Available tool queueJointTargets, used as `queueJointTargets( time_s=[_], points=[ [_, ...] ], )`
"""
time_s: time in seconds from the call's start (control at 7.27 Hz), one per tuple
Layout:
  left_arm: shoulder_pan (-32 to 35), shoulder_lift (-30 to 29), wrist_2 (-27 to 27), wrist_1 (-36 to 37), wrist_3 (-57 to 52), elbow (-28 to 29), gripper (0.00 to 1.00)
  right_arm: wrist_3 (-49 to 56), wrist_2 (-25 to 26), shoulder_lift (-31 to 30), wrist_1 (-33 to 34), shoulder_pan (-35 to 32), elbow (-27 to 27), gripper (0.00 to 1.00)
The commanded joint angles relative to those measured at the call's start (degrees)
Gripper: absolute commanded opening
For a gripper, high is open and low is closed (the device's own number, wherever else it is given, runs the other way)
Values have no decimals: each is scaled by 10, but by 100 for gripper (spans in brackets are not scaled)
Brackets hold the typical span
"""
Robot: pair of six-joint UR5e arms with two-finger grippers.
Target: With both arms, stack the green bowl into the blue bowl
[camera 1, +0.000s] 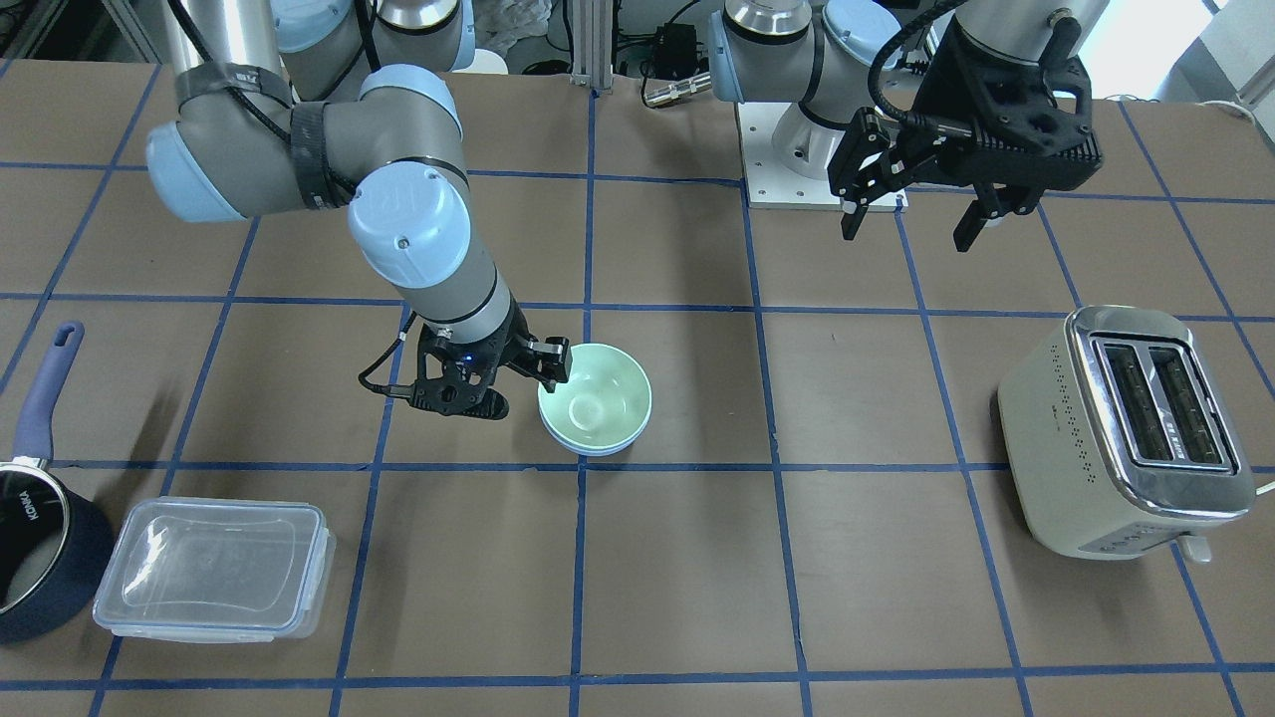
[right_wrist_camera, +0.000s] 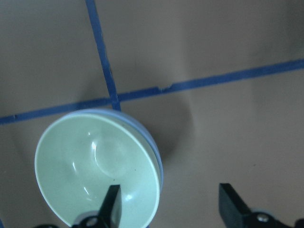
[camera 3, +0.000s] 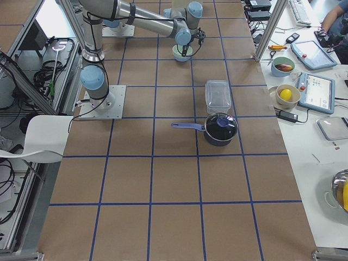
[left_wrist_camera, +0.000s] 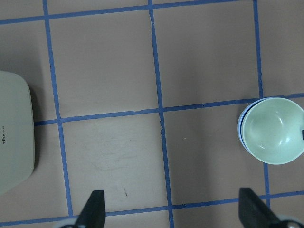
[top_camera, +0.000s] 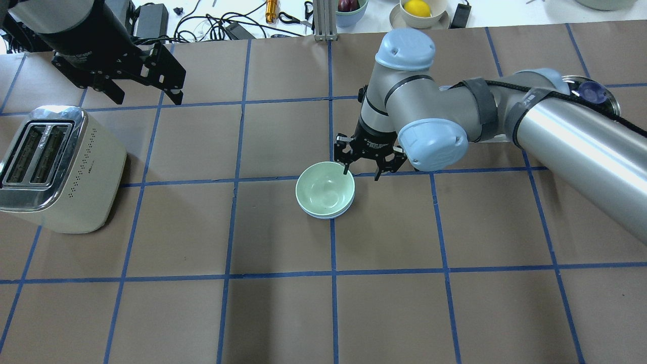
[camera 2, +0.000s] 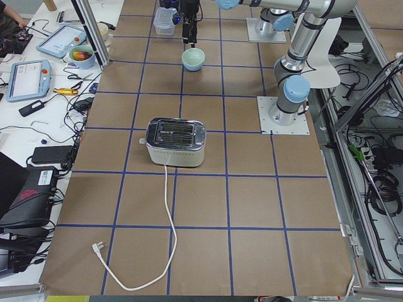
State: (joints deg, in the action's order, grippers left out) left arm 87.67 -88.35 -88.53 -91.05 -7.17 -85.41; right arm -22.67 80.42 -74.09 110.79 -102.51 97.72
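The green bowl sits nested inside the blue bowl, of which only a thin rim shows, near the table's middle. My right gripper is open and low at the stack's edge. One finger is over the green bowl's inside, the other well outside the blue rim; neither is closed on it. My left gripper is open, empty and raised high over the table, far from the bowls. In the left wrist view the stack lies at the right.
A cream toaster stands on my left side of the table. A dark navy saucepan and a clear lidded container stand on my right side, toward the operators' edge. Cables and fruit bowls lie beyond the far edge.
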Motion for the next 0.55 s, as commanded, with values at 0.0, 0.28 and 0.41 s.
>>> queueJointTargets(
  time_s=[0.0, 0.28, 0.41],
  points=[
    [0, 0, 0, 0, 1, -1, 100, 70, 28, -45, -138, 22, -96, 100],
    [0, -1, 0, 1, 1, 0, 100, 180, 32, -90, -266, 72, -165, 100],
    [0, -1, 0, 1, 1, 0, 100, 275, 32, -125, -292, 103, -163, 100]
  ],
)
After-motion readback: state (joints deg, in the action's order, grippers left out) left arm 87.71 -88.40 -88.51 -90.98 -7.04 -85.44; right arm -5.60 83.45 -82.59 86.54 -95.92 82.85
